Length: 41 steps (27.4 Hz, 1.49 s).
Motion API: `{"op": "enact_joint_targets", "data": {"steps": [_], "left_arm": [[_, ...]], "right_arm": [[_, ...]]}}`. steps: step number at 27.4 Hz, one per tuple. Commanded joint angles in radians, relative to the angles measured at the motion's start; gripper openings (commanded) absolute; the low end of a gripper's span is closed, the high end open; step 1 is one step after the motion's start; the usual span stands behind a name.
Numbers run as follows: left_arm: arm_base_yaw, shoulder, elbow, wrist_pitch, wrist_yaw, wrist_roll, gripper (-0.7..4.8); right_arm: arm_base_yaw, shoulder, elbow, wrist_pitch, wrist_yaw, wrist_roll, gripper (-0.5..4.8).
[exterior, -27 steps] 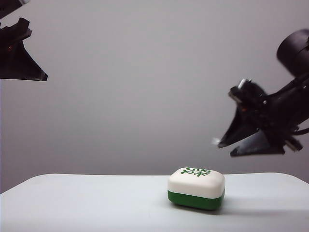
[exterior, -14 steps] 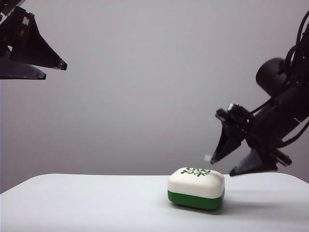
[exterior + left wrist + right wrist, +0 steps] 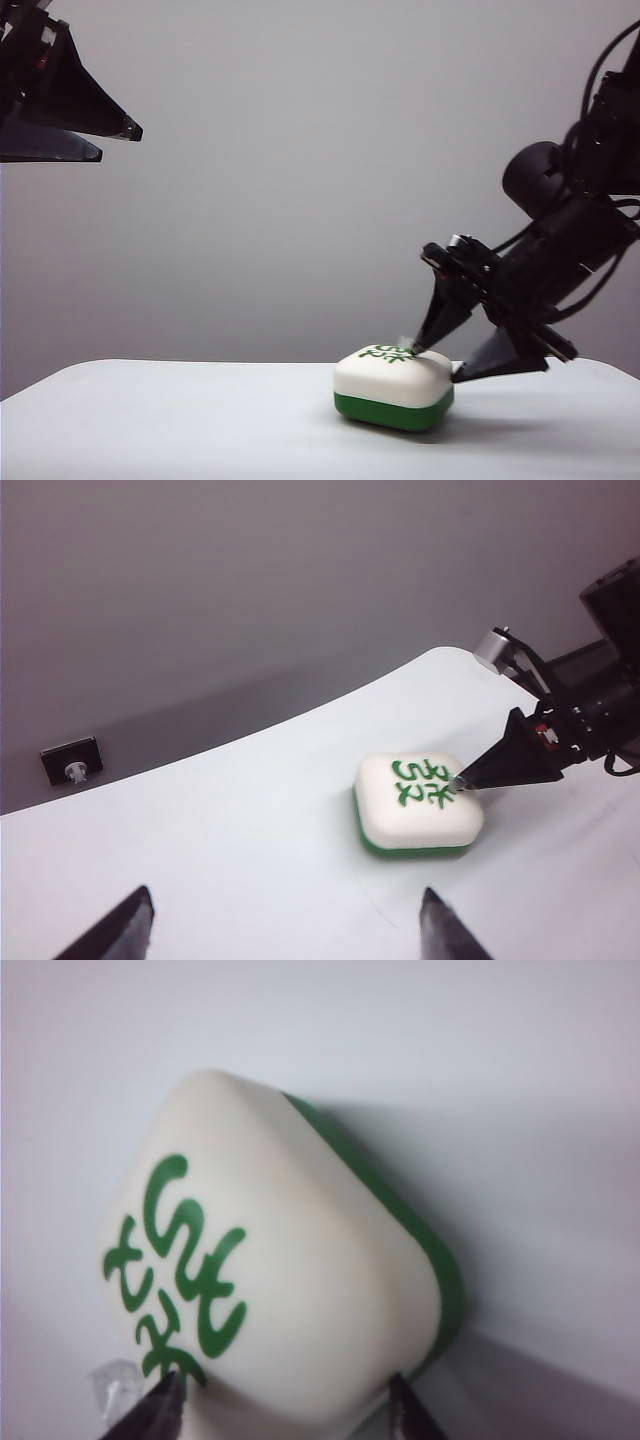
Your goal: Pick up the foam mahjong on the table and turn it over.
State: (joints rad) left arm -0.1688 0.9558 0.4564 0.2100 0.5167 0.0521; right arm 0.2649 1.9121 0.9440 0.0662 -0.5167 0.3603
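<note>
**A:** Where you look from the exterior view, the foam mahjong (image 3: 393,388) lies white half up and green half down on the counter (image 3: 180,420), right of the middle and back from the near edge. Bare counter runs wide to its left.

**B:** And your grippers?

**A:** Your right gripper (image 3: 437,362) slants down from the right with its jaws spread. One finger (image 3: 440,318) has its tip at the tile's top face by the green character; the other tip sits at the tile's right edge, low near the counter. Your left gripper (image 3: 118,142) hangs high at the upper left, jaws parted, well apart from the tile.

**B:** What does the left wrist view give you?

**A:** Two dark fingertips (image 3: 440,928) stand wide apart above bare counter. Beyond them the tile (image 3: 415,805) sits near the counter's curved far edge, with the right gripper's fingertip on the character.

**B:** The right wrist view?

**A:** The tile (image 3: 300,1260) fills it, one rounded corner lying between the two spread fingertips (image 3: 160,1405). You have open counter beyond the green rim.
</note>
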Motion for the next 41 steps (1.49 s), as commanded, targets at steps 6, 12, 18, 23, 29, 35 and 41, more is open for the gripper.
{"op": "enact_joint_targets", "data": {"steps": [6,12,18,23,29,35,41], "left_arm": [[0.0,0.004,0.002,0.001,0.001,0.0,3.4],[0.0,0.004,0.002,-0.014,0.0,0.0,3.4],[0.0,0.003,0.002,-0.013,0.001,0.0,3.4],[0.0,0.003,0.002,-0.013,0.002,0.0,3.4],[0.0,0.003,0.002,-0.014,0.01,0.0,3.4],[-0.011,0.003,0.002,-0.013,0.045,0.0,3.4],[-0.047,0.003,0.002,-0.013,0.037,0.0,3.4]], "right_arm": [[0.027,0.042,0.032,0.017,0.0,0.033,-0.01],[0.026,0.02,0.035,0.031,-0.004,0.032,-0.07],[0.026,-0.069,0.069,-0.066,0.013,-0.063,-0.07],[0.026,-0.16,0.163,-0.348,0.16,-0.252,-0.07],[0.026,-0.237,0.21,-0.533,0.281,-0.364,-0.07],[0.026,-0.255,0.219,-0.72,0.459,-0.444,-0.07],[0.036,-0.253,0.219,-0.721,0.497,-0.444,-0.07]]}}
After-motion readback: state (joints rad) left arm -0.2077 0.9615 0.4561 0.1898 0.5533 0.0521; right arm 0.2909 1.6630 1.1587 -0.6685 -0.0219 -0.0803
